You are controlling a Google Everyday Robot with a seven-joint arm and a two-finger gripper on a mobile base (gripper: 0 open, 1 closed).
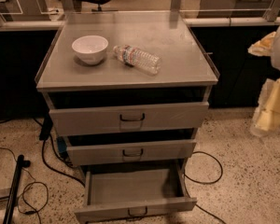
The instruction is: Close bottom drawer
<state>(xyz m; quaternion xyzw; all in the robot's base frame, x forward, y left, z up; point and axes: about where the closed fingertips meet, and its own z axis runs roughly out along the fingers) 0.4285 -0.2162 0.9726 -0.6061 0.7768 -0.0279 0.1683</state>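
The bottom drawer (133, 188) of the grey metal cabinet is pulled far out. Its plain grey tray is bare, and the flat front with a small dark loop handle (137, 212) sits at the lower edge of the view. The middle drawer (130, 151) and top drawer (129, 117) above it stick out only a little. My gripper (270, 108) hangs at the far right edge, at the height of the top drawer. It is well apart from the cabinet and touches nothing.
A white bowl (90, 48) and a plastic water bottle (137, 59) lying on its side rest on the cabinet top (177, 64). Black cables (205, 171) loop on the speckled floor on both sides of the cabinet. A dark pole (13, 190) lies at the lower left.
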